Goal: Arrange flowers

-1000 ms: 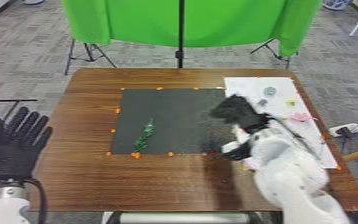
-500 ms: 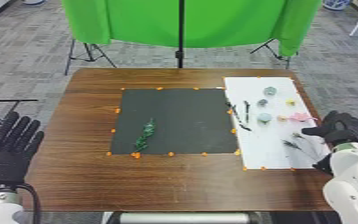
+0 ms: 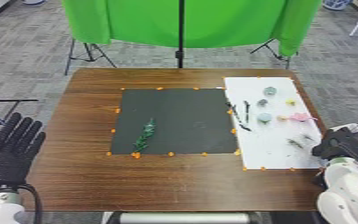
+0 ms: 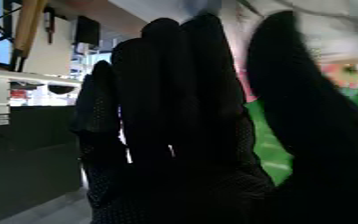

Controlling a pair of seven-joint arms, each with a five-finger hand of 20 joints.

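In the head view a green leafy sprig lies on the left part of the black mat. On the white sheet are dark twigs, a pink flower, a pale blue-green flower, a small yellow one and thin sprigs. My right hand is at the sheet's right edge, beside the sprigs. Its fingers are closing and the thumb stands apart in the right wrist view. Farther left, my left hand is open, fingers extended, beside the table.
The brown wooden table surrounds the mat and sheet, which have orange markers along their edges. A green cloth hangs on stands behind the table. Wooden legs stand off the table's right side.
My right hand has moved from above the mat's right edge, across the sheet, to its right side, then slightly lower. The sprig on the mat and my left hand have stayed about where they were.
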